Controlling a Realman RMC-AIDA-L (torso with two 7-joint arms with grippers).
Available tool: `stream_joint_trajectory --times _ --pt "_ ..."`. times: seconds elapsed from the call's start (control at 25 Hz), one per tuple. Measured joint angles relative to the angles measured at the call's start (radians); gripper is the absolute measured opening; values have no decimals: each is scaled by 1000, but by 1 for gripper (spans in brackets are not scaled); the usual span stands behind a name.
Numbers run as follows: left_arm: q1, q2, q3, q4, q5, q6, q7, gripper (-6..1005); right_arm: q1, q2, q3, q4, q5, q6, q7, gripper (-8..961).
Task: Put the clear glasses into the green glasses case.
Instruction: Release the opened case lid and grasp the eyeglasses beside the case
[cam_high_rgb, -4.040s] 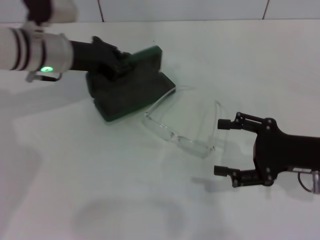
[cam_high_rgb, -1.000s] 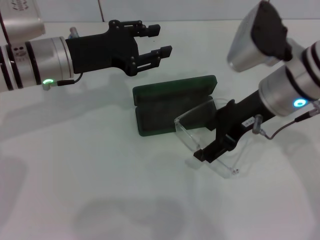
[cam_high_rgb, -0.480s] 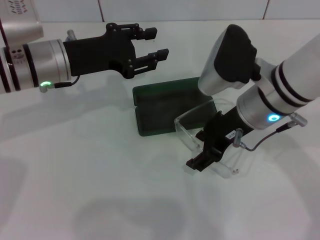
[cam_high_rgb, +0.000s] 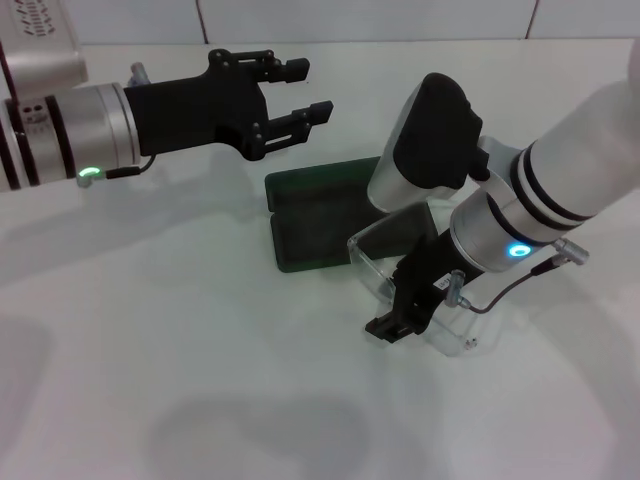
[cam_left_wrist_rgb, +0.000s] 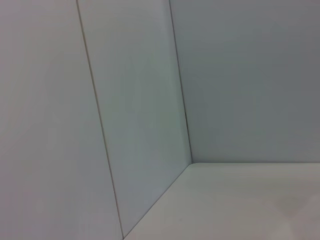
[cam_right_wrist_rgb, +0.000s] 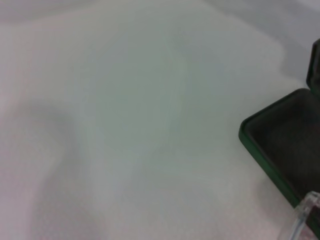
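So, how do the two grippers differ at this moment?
The left gripper hovers above the table behind the green glasses case, fingers open and empty. The right gripper is low at the table in front of the case, at the clear glasses; whether it grips them is unclear. Both are black.

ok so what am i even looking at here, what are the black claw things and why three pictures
It is a two-armed robot seen from its own cameras. The wide picture comes from its head, looking down at a white table. The other two come from cameras on its wrists: the left one shows wall and some of the table, the right one shows table and a corner of the open green glasses case. The left end effector hovers open behind the case, holding nothing. The right end effector is down at the clear glasses, which lie just in front of the case; whether it grips the frame is unclear.
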Motion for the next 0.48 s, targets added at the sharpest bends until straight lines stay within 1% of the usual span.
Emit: stream_joint_trajectory --times 0.08,0.32,0.48 --pt "2 0 0 0 0 0 0 532 2 0 -4 6 -5 5 6 503" --pt "6 0 0 0 0 0 0 532 4 0 -9 19 -9 20 7 512" --pt "8 0 0 0 0 0 0 532 4 0 -17 20 -9 23 7 451"
